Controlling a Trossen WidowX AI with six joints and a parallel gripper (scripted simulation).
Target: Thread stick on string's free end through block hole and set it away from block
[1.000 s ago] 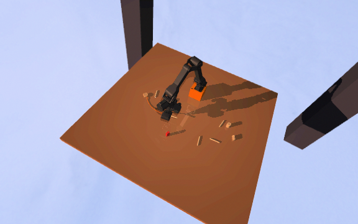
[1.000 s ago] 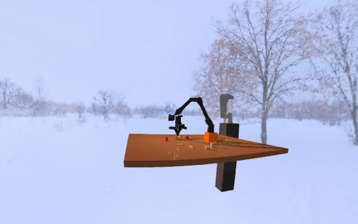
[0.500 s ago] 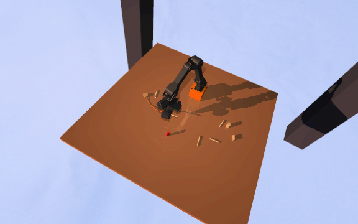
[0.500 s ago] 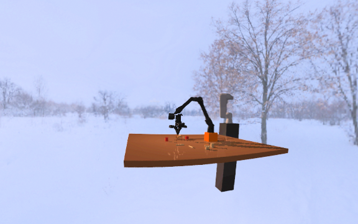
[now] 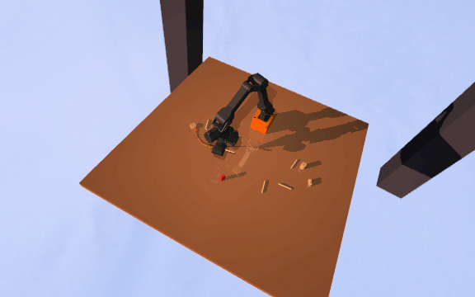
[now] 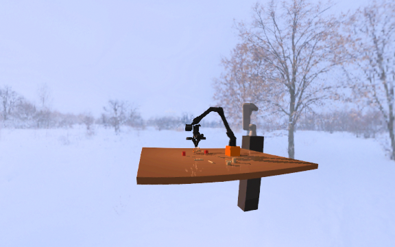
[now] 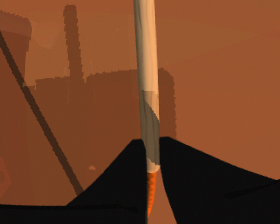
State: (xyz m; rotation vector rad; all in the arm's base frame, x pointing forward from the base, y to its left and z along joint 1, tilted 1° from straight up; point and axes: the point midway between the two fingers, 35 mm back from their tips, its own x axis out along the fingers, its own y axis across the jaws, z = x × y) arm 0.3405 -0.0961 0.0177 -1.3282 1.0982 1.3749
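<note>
My gripper (image 6: 196,146) (image 7: 150,148) points down, low over the table, and is shut on the wooden stick (image 5: 230,151) (image 7: 147,55) near its string end. The stick reaches forward from the fingertips in the wrist view. The orange string (image 5: 199,139) (image 7: 151,187) runs from its rear end back to the round wooden button (image 5: 192,125). One red block (image 5: 222,177) (image 6: 184,154) stands apart from the stick. Another red block (image 6: 206,151) stands between the gripper and the arm's base. I cannot make out which block has the hole. The fingertips are hidden in the top view.
A loose stick (image 5: 209,124) lies near the button. More loose sticks (image 5: 295,163) (image 5: 265,186) (image 5: 285,186) and two small wooden pieces (image 5: 303,165) (image 5: 310,182) are on the table's right side. The orange arm base (image 5: 262,122) (image 6: 232,151) stands behind.
</note>
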